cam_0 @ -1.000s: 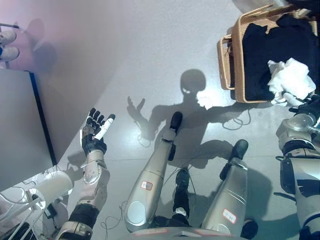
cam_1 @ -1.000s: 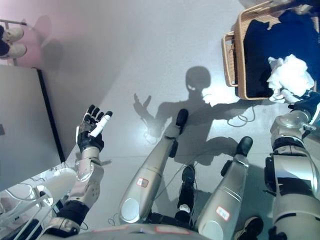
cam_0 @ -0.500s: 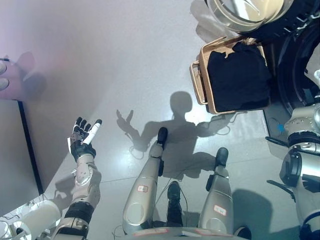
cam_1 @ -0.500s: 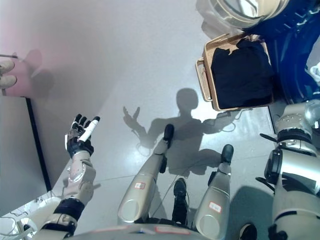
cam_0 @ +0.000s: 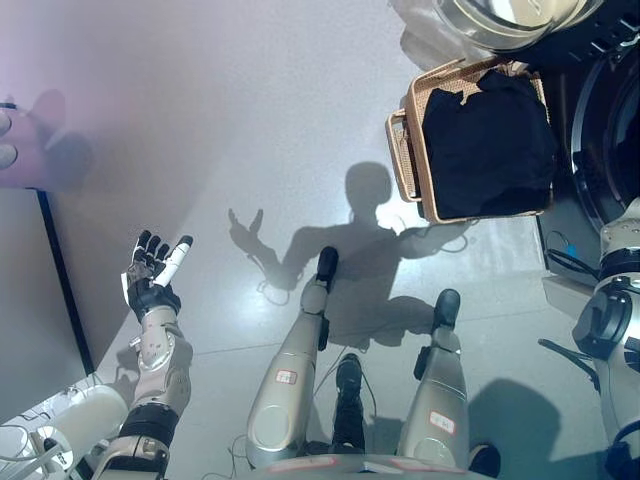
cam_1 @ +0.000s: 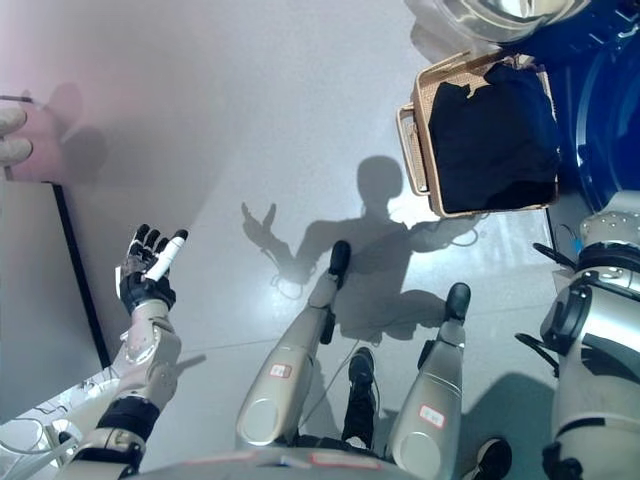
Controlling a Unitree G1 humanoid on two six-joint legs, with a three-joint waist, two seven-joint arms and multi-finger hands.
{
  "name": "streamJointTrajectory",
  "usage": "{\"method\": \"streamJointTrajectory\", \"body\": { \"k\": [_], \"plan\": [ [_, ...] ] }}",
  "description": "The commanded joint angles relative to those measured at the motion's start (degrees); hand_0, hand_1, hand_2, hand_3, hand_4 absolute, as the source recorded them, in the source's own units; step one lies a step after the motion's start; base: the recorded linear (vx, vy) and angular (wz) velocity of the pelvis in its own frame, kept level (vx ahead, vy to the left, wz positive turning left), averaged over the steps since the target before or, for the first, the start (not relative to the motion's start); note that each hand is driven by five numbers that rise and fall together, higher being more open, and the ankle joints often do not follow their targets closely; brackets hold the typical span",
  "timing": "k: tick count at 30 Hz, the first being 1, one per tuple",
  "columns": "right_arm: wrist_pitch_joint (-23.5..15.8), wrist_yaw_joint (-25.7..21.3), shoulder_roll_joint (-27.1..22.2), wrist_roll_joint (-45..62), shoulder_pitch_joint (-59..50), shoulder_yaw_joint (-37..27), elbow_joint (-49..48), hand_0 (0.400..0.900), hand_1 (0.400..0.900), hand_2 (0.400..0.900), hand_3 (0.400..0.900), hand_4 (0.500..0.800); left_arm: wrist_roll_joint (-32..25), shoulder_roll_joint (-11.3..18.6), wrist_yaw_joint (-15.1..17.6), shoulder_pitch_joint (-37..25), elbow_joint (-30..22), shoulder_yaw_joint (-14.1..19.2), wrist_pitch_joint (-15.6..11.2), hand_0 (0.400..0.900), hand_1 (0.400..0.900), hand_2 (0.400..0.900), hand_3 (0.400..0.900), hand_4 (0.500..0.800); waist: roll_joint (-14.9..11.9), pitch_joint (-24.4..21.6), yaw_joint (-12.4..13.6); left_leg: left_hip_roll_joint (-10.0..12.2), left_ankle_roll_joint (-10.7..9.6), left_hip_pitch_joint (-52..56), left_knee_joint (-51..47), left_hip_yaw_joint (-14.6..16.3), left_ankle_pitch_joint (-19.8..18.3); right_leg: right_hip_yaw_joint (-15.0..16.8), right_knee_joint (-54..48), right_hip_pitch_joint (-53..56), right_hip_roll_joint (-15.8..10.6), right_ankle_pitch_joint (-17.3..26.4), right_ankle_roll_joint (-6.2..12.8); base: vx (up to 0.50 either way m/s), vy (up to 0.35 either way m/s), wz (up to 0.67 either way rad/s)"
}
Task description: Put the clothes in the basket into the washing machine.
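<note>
A wicker basket (cam_0: 412, 150) stands on the floor at the upper right, and black clothes (cam_0: 487, 140) fill it. Behind the basket, at the top edge, is the washing machine's round silver door (cam_0: 510, 15), swung open. The machine's dark front (cam_0: 600, 120) runs down the right edge. My left hand (cam_0: 152, 275) is held up at the lower left, open and empty, far from the basket. Only the right arm (cam_0: 622, 300) shows at the right edge; its hand is out of view.
A person's light shoes (cam_0: 4, 140) show at the left edge. A grey panel with a dark edge (cam_0: 60, 270) stands at the lower left, with white objects (cam_0: 80, 425) at its foot.
The view has swung toward the washing machine. The white cloth that lay on the black clothes under my right hand is gone from the basket, and the right hand has left the view.
</note>
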Motion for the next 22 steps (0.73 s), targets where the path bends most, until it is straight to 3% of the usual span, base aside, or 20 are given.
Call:
{"method": "streamJointTrajectory", "body": {
  "k": [1, 11, 22],
  "plan": [
    [-4.39, 0.53, -7.90, -3.88, 1.96, 5.93, -2.21, 0.900, 0.900, 0.900, 0.900, 0.800, 0.58, 4.12, 0.89, 3.98, -1.04, 3.63, -5.12, 0.900, 0.900, 0.900, 0.900, 0.800, 1.78, -7.32, -0.74, 5.53, -6.02, -0.37, -3.98, -4.38, 0.95, 3.68, 1.68, 0.17, -2.23, 2.37, -1.01, 0.00, 0.000, 0.00],
    [-5.06, 0.69, -7.51, -2.45, 2.09, 5.24, -2.00, 0.900, 0.900, 0.900, 0.900, 0.800, 1.14, 4.07, 1.36, 4.40, -2.81, 3.55, -5.29, 0.900, 0.900, 0.900, 0.900, 0.800, 1.76, -7.70, -0.60, 5.15, -5.95, -0.77, -4.62, -4.46, 1.29, 3.27, 0.02, 0.97, -2.70, 3.16, -0.95, 0.00, 0.001, 0.02],
    [-4.29, 1.63, -3.63, -4.36, 4.42, 6.30, -3.48, 0.900, 0.900, 0.900, 0.900, 0.800, 1.15, 4.42, 0.67, 2.88, -4.20, 2.69, -5.39, 0.900, 0.900, 0.900, 0.900, 0.800, -0.15, -7.68, -1.16, 5.44, -5.83, -0.32, -2.44, -4.38, 0.07, 3.02, -0.27, 2.31, -2.14, 3.32, -1.15, -0.01, -0.004, -0.02]
  ]
}}
